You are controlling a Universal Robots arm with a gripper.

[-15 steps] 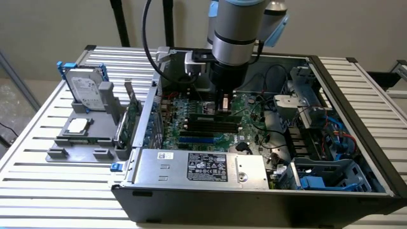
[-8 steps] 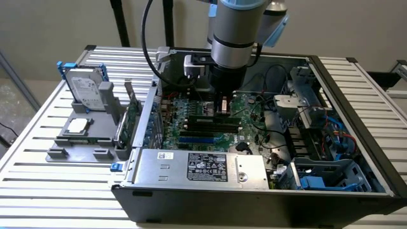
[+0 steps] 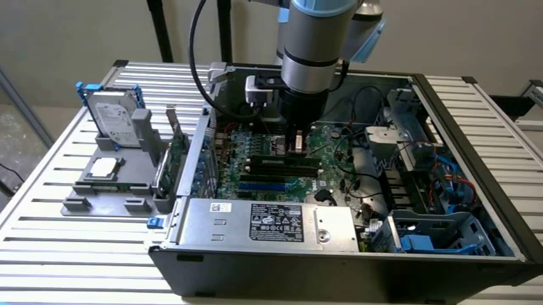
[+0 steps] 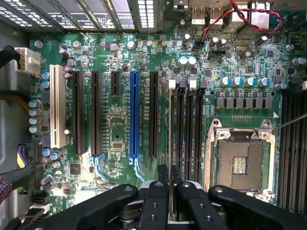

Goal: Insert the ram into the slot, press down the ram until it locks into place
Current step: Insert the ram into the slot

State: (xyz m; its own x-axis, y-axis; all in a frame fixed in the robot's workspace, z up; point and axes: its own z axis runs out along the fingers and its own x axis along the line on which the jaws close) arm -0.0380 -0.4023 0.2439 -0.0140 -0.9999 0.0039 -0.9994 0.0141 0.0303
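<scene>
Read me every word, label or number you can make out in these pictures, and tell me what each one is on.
No text reads clearly.
Black label on the silver power supply: too small.
White sticker on the same box: blurred.
Hard drive label: blurred.
Motherboard white markings: too small.
Memory stick in the end effector: edge-on, nothing readable.

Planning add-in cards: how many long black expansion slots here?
3 black slots: one beside the white slot, one next to it, one between the blue slot and the ram. Others may be hidden.
</scene>
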